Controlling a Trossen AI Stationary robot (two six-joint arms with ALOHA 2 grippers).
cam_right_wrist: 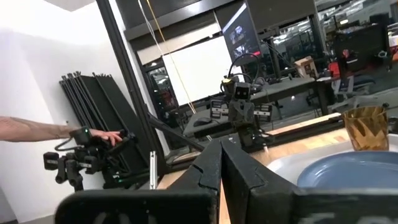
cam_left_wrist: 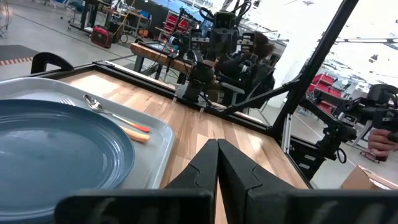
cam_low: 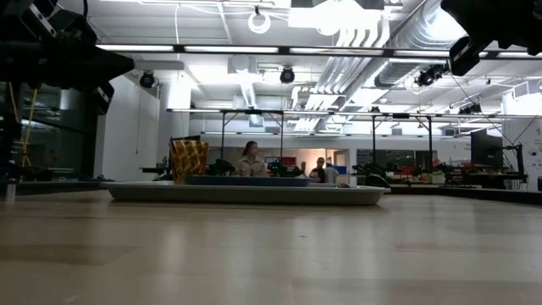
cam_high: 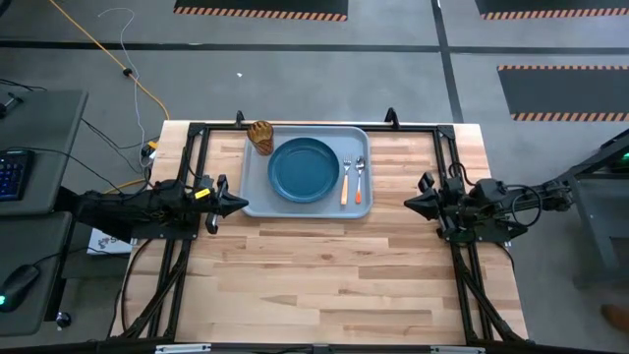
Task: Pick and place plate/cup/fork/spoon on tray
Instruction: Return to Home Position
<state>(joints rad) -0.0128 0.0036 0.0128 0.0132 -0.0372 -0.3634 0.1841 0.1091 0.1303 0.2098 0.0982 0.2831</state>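
Note:
The pale grey-blue tray (cam_high: 254,200) lies at the table's far middle. On it rest the dark blue plate (cam_high: 304,169), the amber cup (cam_high: 260,137) upright at the tray's far left corner, and the fork (cam_high: 346,181) and the spoon (cam_high: 359,183) side by side right of the plate. My left gripper (cam_high: 244,204) is shut and empty, above the table at the tray's left near corner. My right gripper (cam_high: 409,203) is shut and empty, right of the tray. The left wrist view shows the plate (cam_left_wrist: 56,149), the fork (cam_left_wrist: 121,128) and the spoon (cam_left_wrist: 109,112); the right wrist view shows the cup (cam_right_wrist: 367,127).
A black frame (cam_high: 295,126) runs along the table's far edge and down both sides. Bare wooden tabletop (cam_high: 324,285) stretches from the tray to the near edge. People show in the room beyond the table (cam_low: 251,159), and a hand (cam_right_wrist: 99,135) reaches toward equipment off the table.

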